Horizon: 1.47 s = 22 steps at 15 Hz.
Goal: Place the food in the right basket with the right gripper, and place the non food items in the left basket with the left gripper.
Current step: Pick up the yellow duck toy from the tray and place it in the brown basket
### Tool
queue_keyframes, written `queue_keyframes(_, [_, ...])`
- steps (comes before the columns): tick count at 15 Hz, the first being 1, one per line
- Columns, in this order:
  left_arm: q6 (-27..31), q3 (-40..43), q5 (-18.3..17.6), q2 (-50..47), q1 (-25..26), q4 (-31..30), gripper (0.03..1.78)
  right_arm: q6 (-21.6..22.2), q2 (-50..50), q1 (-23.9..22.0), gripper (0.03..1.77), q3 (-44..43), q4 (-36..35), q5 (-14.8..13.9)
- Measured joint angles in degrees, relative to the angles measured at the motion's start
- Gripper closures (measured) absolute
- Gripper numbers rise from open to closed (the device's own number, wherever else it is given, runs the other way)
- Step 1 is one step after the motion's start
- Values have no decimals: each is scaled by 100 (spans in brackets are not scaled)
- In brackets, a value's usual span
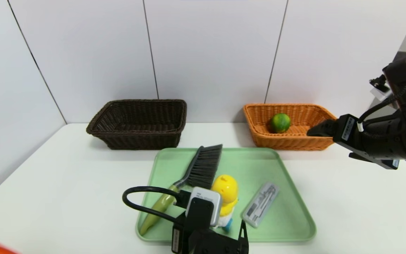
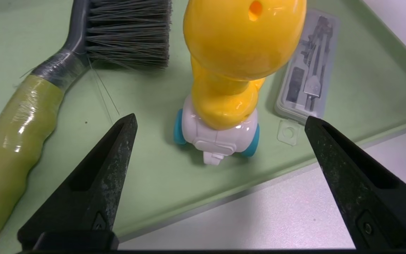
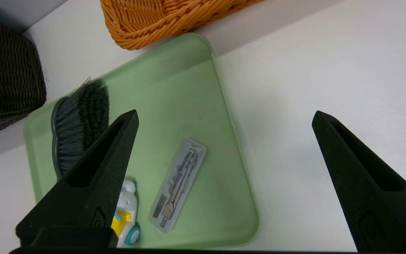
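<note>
A: Our left gripper is wide open and holds nothing, low before the yellow toy on the tray.

B: Our right gripper, also open and empty, hangs raised beside the orange basket, where the lime lies.

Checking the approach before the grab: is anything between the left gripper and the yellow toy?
Nothing visible. The left gripper, jaws open, faces the yellow toy across bare green tray. The brush lies to one side, the grey case to the other.
</note>
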Motion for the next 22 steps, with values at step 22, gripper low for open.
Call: queue_keyframes(22, [490, -199, 99, 767, 226, -1017, 12, -11, -73, -56, 10, 227, -41, 138])
